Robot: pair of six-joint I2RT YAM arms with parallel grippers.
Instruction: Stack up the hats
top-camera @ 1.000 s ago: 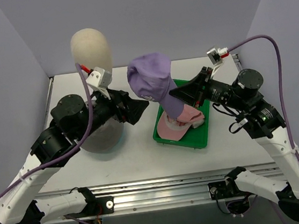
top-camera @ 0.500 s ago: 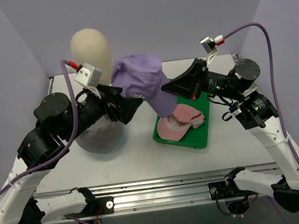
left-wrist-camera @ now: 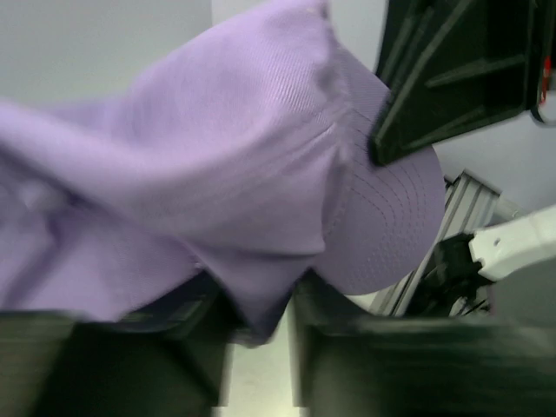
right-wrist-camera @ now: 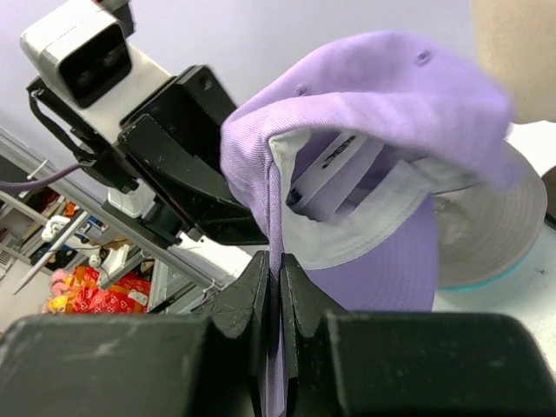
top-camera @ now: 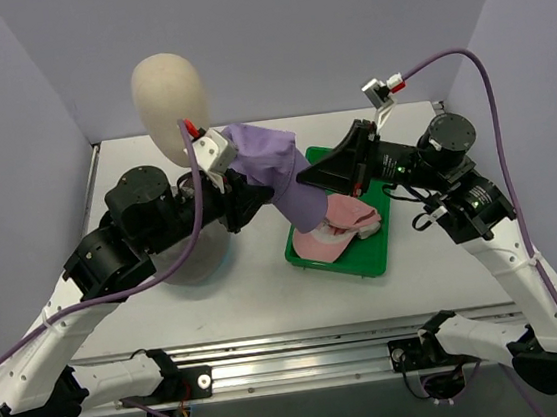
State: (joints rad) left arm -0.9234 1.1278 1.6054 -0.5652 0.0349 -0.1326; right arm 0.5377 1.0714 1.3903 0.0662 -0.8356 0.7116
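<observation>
Cap [top-camera: 268,161] rim in right gripper [top-camera: 303,178]

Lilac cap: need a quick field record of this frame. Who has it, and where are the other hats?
lilac cap: in the air between the two grippers
right gripper: shut on the cap's edge
left gripper: jaws either side of a fold of the cap; grip unclear, view blurred
pink cap: lying in the green tray
grey hat: on the table, partly covered in the top view
stack: not yet formed
</observation>
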